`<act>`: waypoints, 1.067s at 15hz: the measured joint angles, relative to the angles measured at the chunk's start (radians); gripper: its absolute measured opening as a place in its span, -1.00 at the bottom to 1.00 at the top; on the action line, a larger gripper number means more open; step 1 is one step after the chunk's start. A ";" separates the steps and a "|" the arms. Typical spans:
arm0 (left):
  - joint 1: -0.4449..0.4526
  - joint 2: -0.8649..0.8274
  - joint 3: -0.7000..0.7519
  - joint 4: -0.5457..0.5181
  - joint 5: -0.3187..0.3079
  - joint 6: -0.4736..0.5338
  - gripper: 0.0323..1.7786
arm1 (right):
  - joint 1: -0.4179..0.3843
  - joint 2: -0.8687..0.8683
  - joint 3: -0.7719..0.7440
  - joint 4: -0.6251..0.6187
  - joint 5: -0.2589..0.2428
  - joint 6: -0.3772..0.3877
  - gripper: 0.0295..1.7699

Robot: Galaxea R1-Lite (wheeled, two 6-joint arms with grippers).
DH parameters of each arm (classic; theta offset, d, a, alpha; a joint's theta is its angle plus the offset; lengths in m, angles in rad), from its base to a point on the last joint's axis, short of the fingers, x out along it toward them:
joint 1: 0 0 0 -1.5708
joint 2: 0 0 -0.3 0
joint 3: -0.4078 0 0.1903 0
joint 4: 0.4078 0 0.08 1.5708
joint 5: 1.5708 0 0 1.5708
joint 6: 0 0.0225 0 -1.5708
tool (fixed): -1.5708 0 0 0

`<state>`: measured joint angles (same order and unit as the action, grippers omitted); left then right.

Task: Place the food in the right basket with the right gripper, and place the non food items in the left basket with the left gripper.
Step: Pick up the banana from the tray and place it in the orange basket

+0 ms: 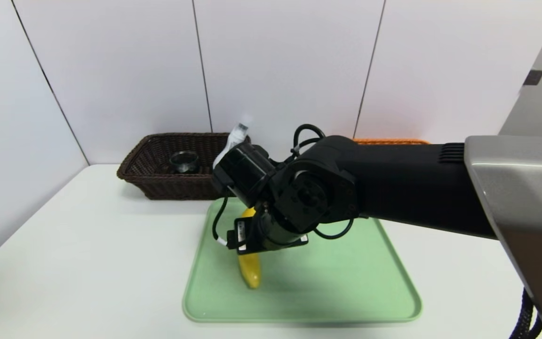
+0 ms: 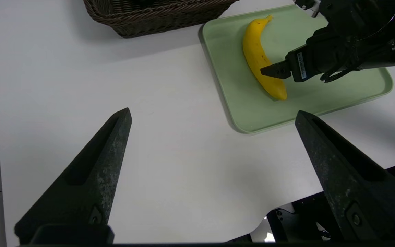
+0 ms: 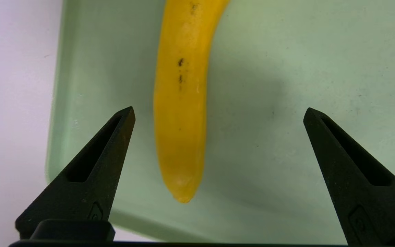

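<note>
On the white tabletop (image 1: 87, 245), a pale green rectangular plastic tray with rounded corners (image 1: 346, 292) is set near the front edge. A long yellow banana, slightly curved (image 1: 250, 270), is laid lengthwise along the tray's left side, one end toward the tray's front edge and the other toward its far edge. The black right gripper with flat wedge-shaped fingers (image 3: 218, 116) is positioned directly above the banana's nearer half; its jaws are spread fully wide, the fruit is seen between them, and nothing is gripped. The black left gripper (image 2: 213, 118) is held over bare tabletop left of the tray, jaws likewise wide apart and empty. Beyond the tray, against the back edge, a dark brown woven wicker basket with flared sides (image 1: 148, 181) is found; a small clear glass cup (image 1: 184, 161) is seen inside it. Only the rim of an orange-tan woven wicker basket (image 1: 391, 141) is visible behind the right arm.
</note>
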<state>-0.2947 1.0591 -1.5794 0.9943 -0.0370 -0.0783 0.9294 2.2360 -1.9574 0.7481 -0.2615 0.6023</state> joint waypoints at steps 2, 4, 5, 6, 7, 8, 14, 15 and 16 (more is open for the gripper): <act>0.000 0.001 0.001 0.000 0.000 0.001 0.90 | 0.009 0.014 0.000 -0.012 -0.029 -0.003 0.92; 0.000 0.003 0.002 0.000 -0.001 0.002 0.90 | 0.012 0.020 0.000 -0.053 -0.046 -0.016 0.92; 0.000 0.003 0.004 0.000 -0.001 0.001 0.90 | 0.014 0.025 0.000 -0.067 -0.061 -0.024 0.92; 0.000 0.003 0.004 0.000 -0.002 0.001 0.90 | 0.017 0.031 0.000 -0.080 -0.076 -0.026 0.92; 0.000 0.002 0.007 0.000 -0.003 0.001 0.90 | 0.019 0.039 0.000 -0.097 -0.087 -0.027 0.92; 0.000 0.001 0.010 0.000 -0.002 0.001 0.90 | 0.019 0.047 0.001 -0.112 -0.091 -0.026 0.92; 0.000 -0.001 0.030 0.000 -0.003 0.001 0.90 | 0.018 0.099 0.002 -0.196 -0.156 -0.026 0.92; 0.000 -0.001 0.034 0.000 -0.003 0.001 0.90 | 0.016 0.105 0.001 -0.209 -0.157 -0.026 0.92; 0.000 -0.001 0.038 0.000 -0.003 0.001 0.90 | 0.013 0.111 0.001 -0.222 -0.159 -0.027 0.92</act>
<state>-0.2947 1.0579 -1.5417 0.9947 -0.0398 -0.0772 0.9428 2.3472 -1.9560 0.5257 -0.4209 0.5757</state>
